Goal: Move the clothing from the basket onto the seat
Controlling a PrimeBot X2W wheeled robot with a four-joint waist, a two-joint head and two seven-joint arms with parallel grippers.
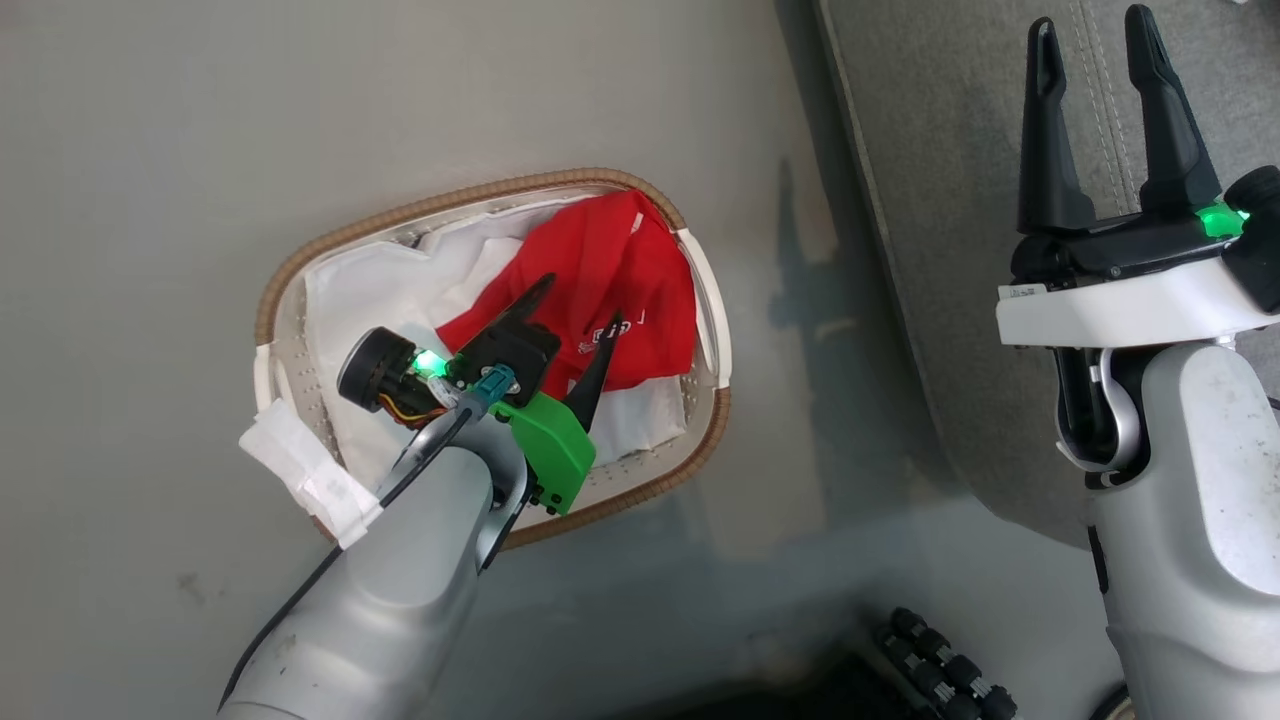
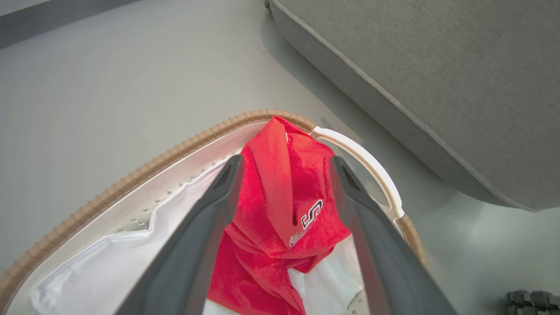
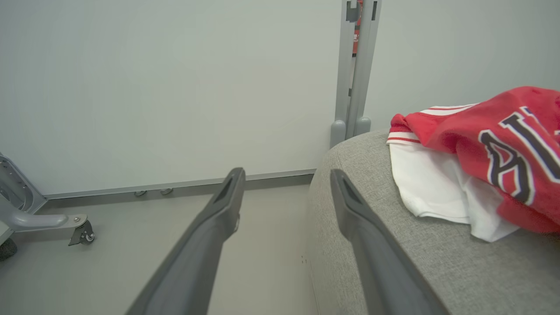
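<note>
A red jersey (image 1: pixel 610 290) lies bunched in the white basket (image 1: pixel 700 430) with the brown woven rim, on the glossy white liner (image 1: pixel 360 300). My left gripper (image 1: pixel 585 305) hangs open over it, one finger on each side of the red cloth; the left wrist view shows the jersey (image 2: pixel 280 210) between the dark fingers (image 2: pixel 205 227). My right gripper (image 1: pixel 1095 30) stands open above the grey seat (image 1: pixel 950 200) with nothing between its fingers. In the right wrist view, red and white jerseys (image 3: pixel 481 153) with black-and-white lettering lie on the seat (image 3: pixel 372 210) to the right of the gripper (image 3: pixel 286 175).
The basket stands on a grey floor (image 1: pixel 150 200), left of the seat's edge. A white handle (image 2: pixel 372 170) sits on the side nearest the seat. A wall and a wheeled metal frame leg (image 3: pixel 74 225) show beyond the seat. A black tracked part (image 1: pixel 945 670) is at the bottom.
</note>
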